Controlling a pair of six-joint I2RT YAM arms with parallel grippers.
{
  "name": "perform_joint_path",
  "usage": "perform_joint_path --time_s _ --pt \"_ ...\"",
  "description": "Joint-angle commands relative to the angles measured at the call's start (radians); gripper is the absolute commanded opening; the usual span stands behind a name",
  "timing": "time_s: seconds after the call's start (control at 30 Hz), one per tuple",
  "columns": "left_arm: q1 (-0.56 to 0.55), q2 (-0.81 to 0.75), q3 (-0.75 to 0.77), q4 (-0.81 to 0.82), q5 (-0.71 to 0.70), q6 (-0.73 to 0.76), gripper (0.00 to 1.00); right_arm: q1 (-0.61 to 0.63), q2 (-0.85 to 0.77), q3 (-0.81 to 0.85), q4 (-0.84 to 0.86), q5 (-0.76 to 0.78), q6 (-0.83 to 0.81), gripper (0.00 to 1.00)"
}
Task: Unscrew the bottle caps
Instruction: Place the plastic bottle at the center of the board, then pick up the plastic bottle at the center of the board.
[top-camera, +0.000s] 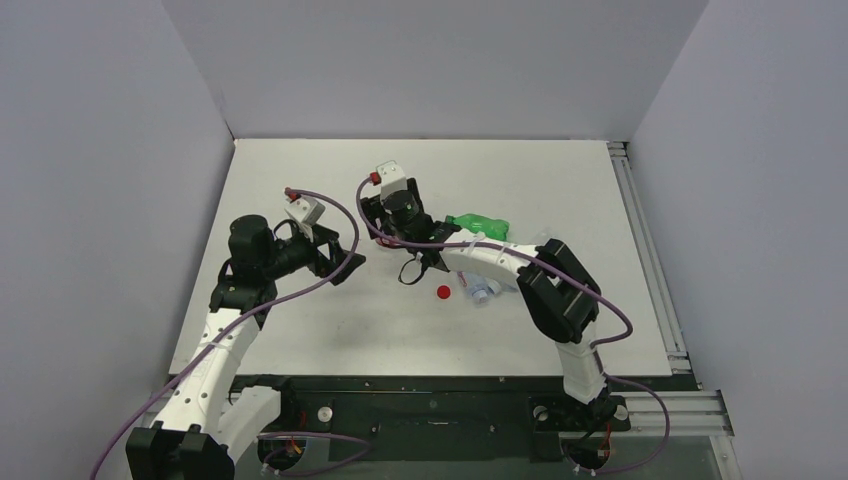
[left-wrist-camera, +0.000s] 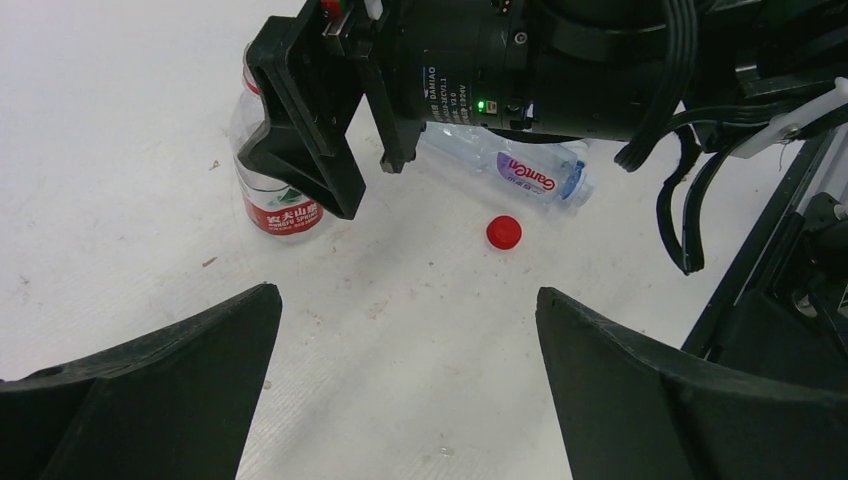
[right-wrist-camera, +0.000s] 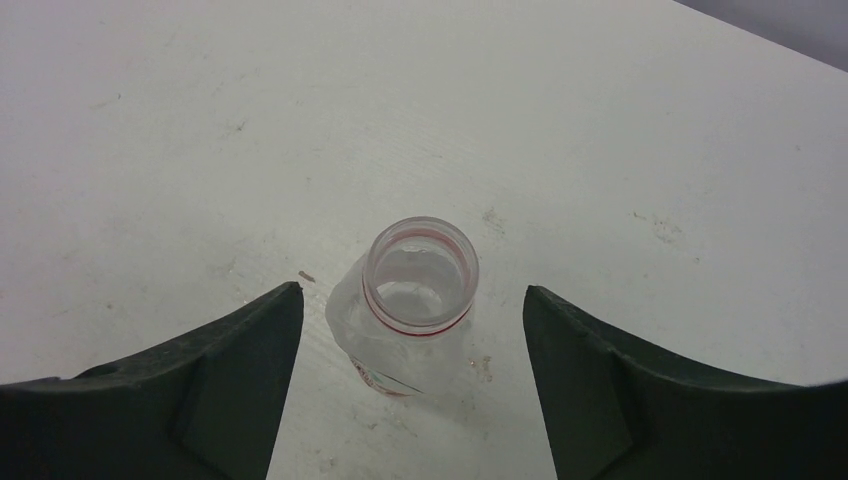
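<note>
1. The right fingers (right-wrist-camera: 200, 390) stand spread over the uncapped red-label bottle (right-wrist-camera: 418, 285), which is upright between them.
2. The left fingers (left-wrist-camera: 150, 390) are spread wide; the red cap (left-wrist-camera: 504, 232) lies on the desk (left-wrist-camera: 120, 120) ahead of them.

**Bottles and caps, overhead and wrist views.** We see the clear plastic bottle with a red-and-white label (left-wrist-camera: 283, 200) standing upright on the white table (left-wrist-camera: 120, 110) with its cap off. From directly above, its round mouth is open and a thin red ring circles the neck. The small round red plastic cap (left-wrist-camera: 504, 232) lies flat on the table, well apart from that bottle. It is near the clear plastic bottle with a blue-purple label (left-wrist-camera: 525, 172), which lies on its side just beyond it. The all-green plastic bottle (top-camera: 482, 226) sits farther back, partly hidden and apparently on its side. We cannot tell whether its cap is on.
</note>
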Motion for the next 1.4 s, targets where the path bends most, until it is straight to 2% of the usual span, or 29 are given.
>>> perform_joint_path --time_s 0.0,0.2,0.5,0.67,0.8,1.03,1.17,1.37 --pt "0.006 -0.011 0.021 0.054 0.031 -0.018 0.97 0.005 -0.107 -0.007 0.010 0.006 -0.007 0.78" --pt "0.006 -0.010 0.029 0.062 0.027 -0.027 0.97 -0.013 -0.198 -0.052 -0.026 0.009 0.010 0.82" --pt "0.006 -0.002 0.052 0.073 0.015 -0.040 0.97 -0.101 -0.448 -0.309 -0.023 0.025 0.099 0.84" --pt "0.006 0.008 0.066 0.077 0.024 -0.036 0.97 -0.166 -0.531 -0.437 -0.095 0.064 0.144 0.85" --pt "0.006 0.004 0.058 0.095 0.034 -0.019 0.97 -0.223 -0.546 -0.517 -0.142 0.076 0.209 0.86" --pt "0.002 0.012 0.060 0.105 0.053 -0.023 0.97 -0.230 -0.583 -0.652 -0.119 0.076 0.227 0.87" --pt "-0.002 0.014 0.062 0.105 0.063 -0.025 0.97 -0.215 -0.576 -0.678 -0.100 0.052 0.219 0.87" --pt "-0.009 0.019 0.069 0.106 0.071 -0.024 0.97 -0.192 -0.485 -0.649 -0.096 0.036 0.215 0.86"
